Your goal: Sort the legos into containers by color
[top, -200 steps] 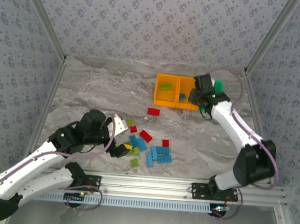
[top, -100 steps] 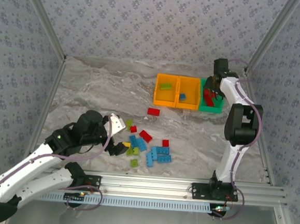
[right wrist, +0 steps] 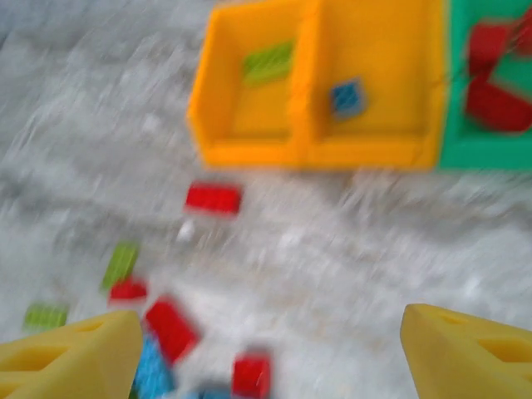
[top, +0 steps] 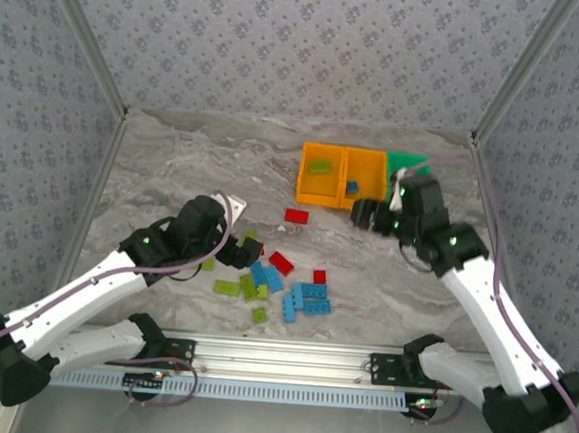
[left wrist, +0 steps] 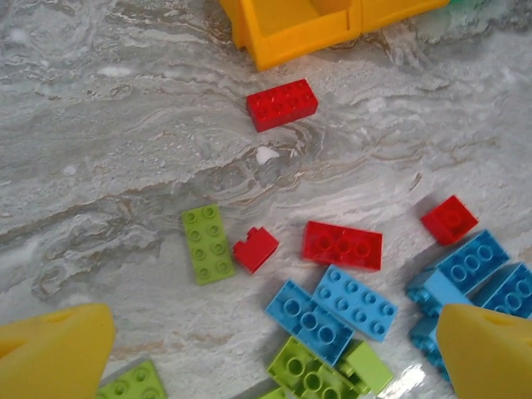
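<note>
Since half a second ago the right arm has swung back from the far corner, and the right gripper [top: 367, 215] now hangs just on the near side of the two orange plastic bins [top: 322, 191]. The left gripper [top: 234, 253] has come forward over the scattered legos [top: 303, 296].

Everything sits on a grey-white marbled table top [top: 173, 167], enclosed by walls in grey flowered paper [top: 283, 45], with an aluminium rail [top: 289, 355] along the near edge.

The left gripper's yellow fingertips [left wrist: 54, 349] are spread wide and hold nothing. Between them lie lime green studded bricks [left wrist: 312, 374] and light blue oblong bricks [left wrist: 332, 307]. Just ahead are a red oblong brick [left wrist: 342, 245], a small red brick [left wrist: 255, 249] and a lime green oblong brick [left wrist: 208, 243]. Farther ahead a second red oblong brick [left wrist: 282, 104] lies just short of the orange bins.

The right wrist view is blurred. That gripper's fingertips [right wrist: 71, 362] also stand apart, empty. Ahead of it, one orange bin holds a lime green piece [right wrist: 268, 62] and the other a light blue piece [right wrist: 347, 96]. The green plastic bin [right wrist: 465, 154], ahead to its right, holds red pieces [right wrist: 495, 104]. In the top view the right arm's wrist covers part of that bin.
</note>
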Tool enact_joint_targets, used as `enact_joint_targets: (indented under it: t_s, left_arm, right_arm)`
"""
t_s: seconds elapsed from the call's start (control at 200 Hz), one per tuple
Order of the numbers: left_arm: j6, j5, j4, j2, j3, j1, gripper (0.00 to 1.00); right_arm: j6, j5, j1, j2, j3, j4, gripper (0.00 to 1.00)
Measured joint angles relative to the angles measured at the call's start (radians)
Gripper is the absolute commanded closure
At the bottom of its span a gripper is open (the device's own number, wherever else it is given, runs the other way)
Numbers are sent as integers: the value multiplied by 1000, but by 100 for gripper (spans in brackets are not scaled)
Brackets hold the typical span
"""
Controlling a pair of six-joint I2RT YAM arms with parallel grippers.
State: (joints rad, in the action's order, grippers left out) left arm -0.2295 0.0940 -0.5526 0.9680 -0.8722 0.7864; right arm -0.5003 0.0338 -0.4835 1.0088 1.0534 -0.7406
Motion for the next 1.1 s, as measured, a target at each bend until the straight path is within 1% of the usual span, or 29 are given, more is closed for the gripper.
enact_joint_targets:
  t_s: [0.05,0.125,0.225,0.32,0.4,0.46,0.53,0.66,0.715,0.755,0.839,0.879,1.009,1.104]
  left_arm:
    - [4,-5,9,9,-7,3,1]
    - [27,-18,18,7,-13,12,1]
    - [76,-56,26,-11,-13,25,1]
    - [134,-122,32,-51,-8,41,1]
    - [180,-171,34,-95,6,55,1]
    - [214,-197,29,-124,15,64,1]
    - [243,-212,24,-140,18,67,1]
    - [278,-214,18,-151,21,67,1]
    - [286,-218,23,-155,32,67,1]
    - [290,-221,27,-156,42,67,1]
    - [294,-229,29,-149,60,67,1]
    - [296,-233,29,-142,63,67,1]
    - [297,-240,29,-128,63,70,1]
    - [293,-241,30,-132,63,74,1]
  right_arm:
    - [-39,13,-62,-11,-60,3,13]
    - [-90,39,-144,40,-140,11,12]
    - [-138,62,-228,219,-172,35,13]
    - [-161,48,-284,396,-127,41,16]
    - [-175,6,-322,532,-59,48,25]
    - [-186,-23,-338,587,-28,61,36]
    - [-201,-59,-339,613,-21,72,41]
    - [-223,-102,-336,652,-29,79,40]
    - [-230,-102,-338,661,-42,91,42]
    - [-234,-102,-343,671,-51,101,49]
    - [-250,-102,-349,694,-64,118,69]
    - [-260,-114,-351,698,-64,115,74]
    - [-270,-136,-345,667,-66,120,76]
    - [-258,-181,-305,571,-65,90,76]
